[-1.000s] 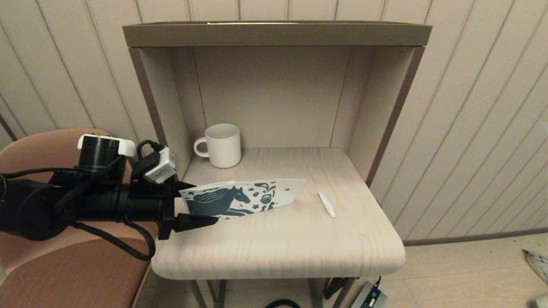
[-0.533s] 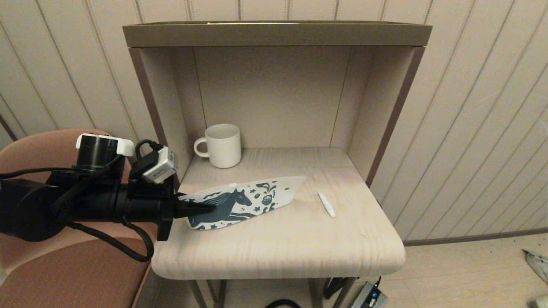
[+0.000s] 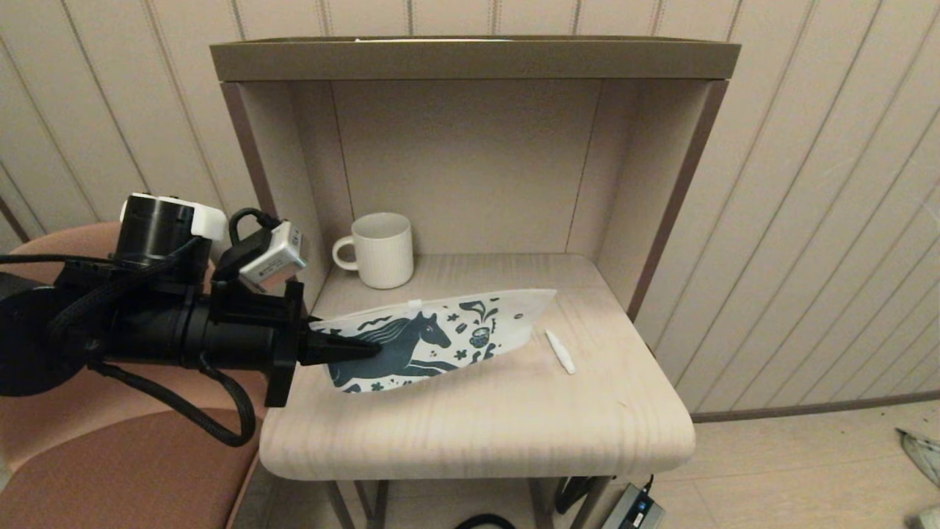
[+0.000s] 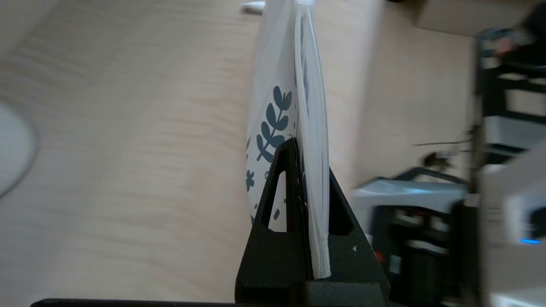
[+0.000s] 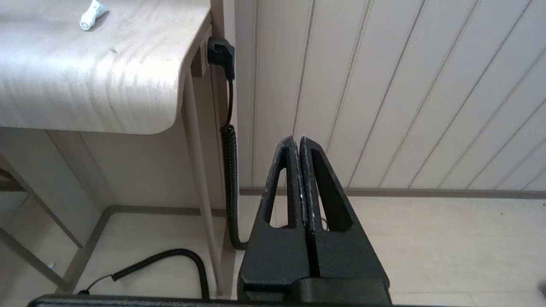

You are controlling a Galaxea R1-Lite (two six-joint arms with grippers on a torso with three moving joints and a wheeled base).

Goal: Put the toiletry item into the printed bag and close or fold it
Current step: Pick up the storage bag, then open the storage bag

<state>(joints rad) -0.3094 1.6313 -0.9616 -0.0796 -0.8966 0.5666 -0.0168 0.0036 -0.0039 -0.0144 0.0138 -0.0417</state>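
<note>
Since 0.5 s ago the printed bag point(image 3: 433, 336) has swung up and toward the right; its far tip now sits closer to the toiletry item point(image 3: 560, 350), and my left arm has lifted a bit.

Head view: my left tool point(image 3: 345, 347) comes in from the left edge of the worktop point(image 3: 477, 426) and is clamped on the bag's near end. Bag is held out on its edge over the worktop, horse print facing the head camera, far tip just beside the toiletry item but apart from it. Toiletry item lies loose on the worktop, right of the bag. White mug point(image 3: 380, 250) stands at the back left, well behind the bag. Pink chair point(image 3: 110, 455) sits under my left arm. Right arm is out of this view.

Left wrist view: left tool point(image 4: 305, 170) fingers pinched together on the bag point(image 4: 298, 94) edge, which runs straight out from between them. Leaf print visible on 1 face.

Right wrist view: right tool point(image 5: 300, 143) is closed on nothing, parked low beside the worktop point(image 5: 106, 94), pointing at the wall panelling. Toiletry item point(image 5: 91, 13) shows on the worktop, far from this tool. Coiled black cable point(image 5: 230, 170) hangs by the worktop leg.
</note>
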